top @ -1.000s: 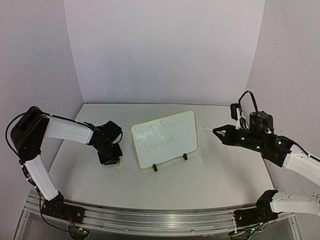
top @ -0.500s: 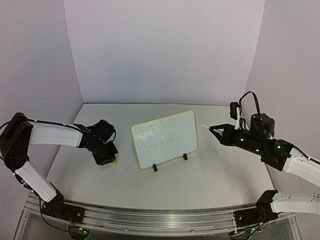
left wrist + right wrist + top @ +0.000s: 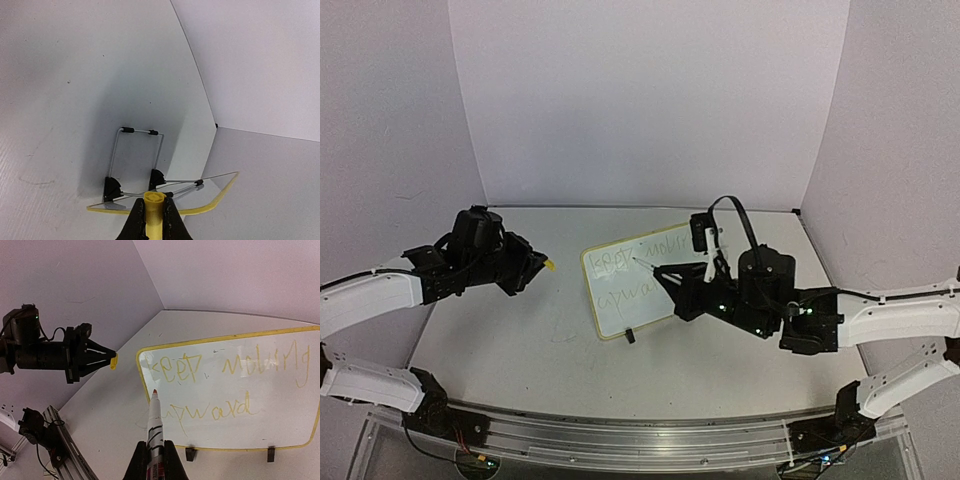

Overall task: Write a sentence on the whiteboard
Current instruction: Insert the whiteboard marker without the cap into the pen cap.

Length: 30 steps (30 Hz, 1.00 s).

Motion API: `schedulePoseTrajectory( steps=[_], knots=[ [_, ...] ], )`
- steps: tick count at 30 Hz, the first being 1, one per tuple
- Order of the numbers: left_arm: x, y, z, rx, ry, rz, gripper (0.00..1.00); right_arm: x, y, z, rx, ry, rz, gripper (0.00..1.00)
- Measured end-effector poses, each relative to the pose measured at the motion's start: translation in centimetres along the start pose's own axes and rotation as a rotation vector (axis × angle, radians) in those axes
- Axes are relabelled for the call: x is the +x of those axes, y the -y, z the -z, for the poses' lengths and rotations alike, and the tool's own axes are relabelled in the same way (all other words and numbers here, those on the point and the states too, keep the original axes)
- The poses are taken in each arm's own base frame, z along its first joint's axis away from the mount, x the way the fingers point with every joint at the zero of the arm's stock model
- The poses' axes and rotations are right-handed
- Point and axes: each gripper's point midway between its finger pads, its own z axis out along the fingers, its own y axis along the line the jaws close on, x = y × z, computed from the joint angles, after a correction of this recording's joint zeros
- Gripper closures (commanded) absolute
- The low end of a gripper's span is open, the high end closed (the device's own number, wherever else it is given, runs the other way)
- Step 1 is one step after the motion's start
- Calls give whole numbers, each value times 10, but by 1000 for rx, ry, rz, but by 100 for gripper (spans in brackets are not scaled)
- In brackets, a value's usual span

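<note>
While my right gripper (image 3: 155, 452) is clamped on a slim white marker (image 3: 154, 420) with black bands and an orange tip, that tip sits over the whiteboard (image 3: 280, 425) near its left edge, between the two written lines; I cannot tell whether it touches. The board is a glossy white rectangle with rounded corners and a thin yellow rim, propped upright and leaning back on two small black clip feet (image 3: 191, 454) at the middle of the matte grey table (image 3: 520, 340). The sentence (image 3: 180, 369) is thin, wobbly yellow lettering: "keep moving" above, "upward" below. My left gripper (image 3: 153, 220) pinches a stubby yellow cap (image 3: 153, 200), round and hollow-ended, held in the air left of the board and apart from it. From that wrist I see the board's edge and the bent wire stand (image 3: 137, 150) behind it.

A second ago my right arm hung off to the board's right; it now reaches across the board's front. My left arm was low, cap pointing down beside the board's left edge; it has lifted and drawn away. The board has not shifted.
</note>
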Motion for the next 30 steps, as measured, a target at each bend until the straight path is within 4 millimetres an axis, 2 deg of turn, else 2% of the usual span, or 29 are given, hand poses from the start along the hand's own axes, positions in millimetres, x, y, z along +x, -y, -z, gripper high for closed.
schedulePoseTrajectory(
  steps=[4, 9, 14, 18, 24, 30],
  knots=[
    [5, 16, 2, 67, -32, 59, 100, -7, -38, -27, -33, 56, 31, 100],
    [13, 25, 2, 113, -87, 102, 100, 1, -65, -58, -54, 80, 52, 100],
    [18, 27, 2, 128, -114, 124, 100, 17, -69, -77, -43, 60, 70, 100],
    [21, 23, 1, 125, -129, 130, 100, 18, -73, -90, -27, 56, 77, 100],
    [23, 22, 1, 124, -139, 129, 100, 17, -77, -101, -15, 53, 78, 100],
    [22, 25, 5, 138, -140, 129, 100, 26, -76, -109, 4, 20, 84, 100]
  ],
)
